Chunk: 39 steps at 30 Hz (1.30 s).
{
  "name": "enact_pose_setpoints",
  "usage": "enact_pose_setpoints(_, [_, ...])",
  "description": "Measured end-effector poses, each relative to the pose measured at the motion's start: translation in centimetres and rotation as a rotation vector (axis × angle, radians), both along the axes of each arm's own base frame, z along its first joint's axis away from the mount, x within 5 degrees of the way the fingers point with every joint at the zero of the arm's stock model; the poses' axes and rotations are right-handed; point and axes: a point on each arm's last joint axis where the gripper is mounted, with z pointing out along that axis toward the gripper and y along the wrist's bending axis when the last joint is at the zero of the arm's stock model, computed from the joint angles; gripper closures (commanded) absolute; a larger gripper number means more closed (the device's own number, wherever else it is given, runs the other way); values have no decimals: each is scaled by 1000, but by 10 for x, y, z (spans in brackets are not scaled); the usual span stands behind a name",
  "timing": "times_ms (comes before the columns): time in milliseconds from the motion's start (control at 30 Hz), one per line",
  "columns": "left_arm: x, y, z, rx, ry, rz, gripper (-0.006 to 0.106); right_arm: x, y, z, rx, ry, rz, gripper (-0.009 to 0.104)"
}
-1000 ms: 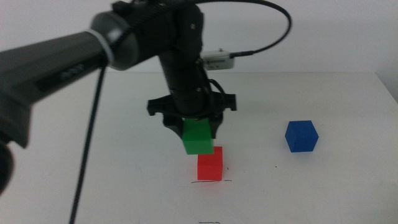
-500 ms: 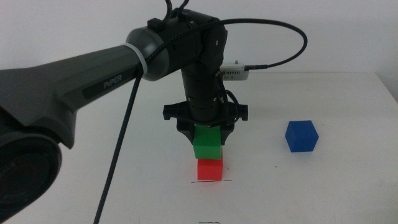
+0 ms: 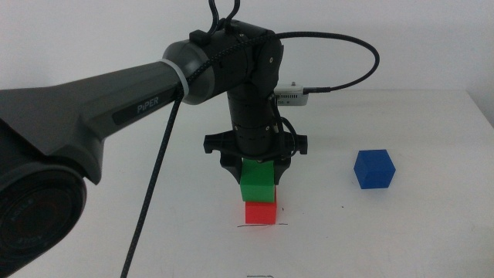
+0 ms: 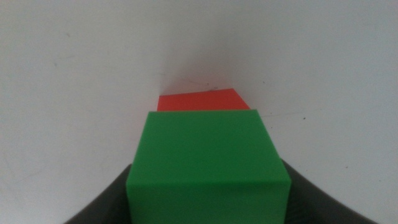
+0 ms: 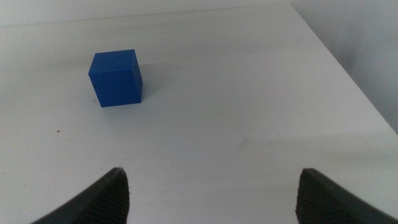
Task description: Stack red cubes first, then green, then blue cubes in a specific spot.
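Observation:
My left gripper [image 3: 257, 171] is shut on the green cube [image 3: 257, 184] and holds it right on top of the red cube [image 3: 260, 212]. The red cube sits on the black pen line [image 3: 261, 226] near the table's front middle. In the left wrist view the green cube [image 4: 208, 165] fills the space between the jaws and the red cube [image 4: 200, 100] shows just beyond it. The blue cube [image 3: 374, 168] stands alone to the right; it also shows in the right wrist view [image 5: 115, 78]. My right gripper [image 5: 211, 193] is open and empty, well short of the blue cube, out of the middle view.
The left arm [image 3: 116, 100] and its cable [image 3: 154, 193] cross the left half of the table. The table's right edge [image 3: 480, 108] lies beyond the blue cube. A faint mark [image 3: 260, 275] sits at the front edge.
The left gripper has carried the green cube right and down, from beside and above the red cube to resting on top of it. The blue cube has not moved.

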Motion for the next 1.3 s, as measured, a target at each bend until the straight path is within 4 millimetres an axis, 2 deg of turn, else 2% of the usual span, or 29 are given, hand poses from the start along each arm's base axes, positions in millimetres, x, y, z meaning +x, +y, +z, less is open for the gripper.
enact_pose_setpoints(567, [-3, -1, 7, -37, 9, 10, 102, 0, 0, 0, 0, 0, 0, 21])
enact_pose_setpoints(833, [-1, -3, -2, -30, 26, 21, 102, 0, 0, 0, 0, 0, 0, 21])
enact_pose_setpoints(867, [-1, -4, -2, -31, 26, 23, 92, 0, 0, 0, 0, 0, 0, 21])
enact_pose_setpoints(900, [-1, -4, -2, -32, 26, 24, 77, 0, 0, 0, 0, 0, 0, 21])
enact_pose_setpoints(933, [-1, -4, -2, -31, 26, 23, 53, 0, 0, 0, 0, 0, 0, 21])
enact_pose_setpoints(967, [-1, -4, -1, -31, 25, 21, 41, 0, 0, 0, 0, 0, 0, 21])
enact_pose_setpoints(1000, [-1, -4, -1, -31, 24, 18, 34, 0, 0, 0, 0, 0, 0, 21])
enact_pose_setpoints(1167, [0, -3, -2, -18, 16, 11, 7, 0, 0, 0, 0, 0, 0, 21])
enact_pose_setpoints(1300, [0, -2, -3, -13, 13, 6, 7, 0, 0, 0, 0, 0, 0, 21])
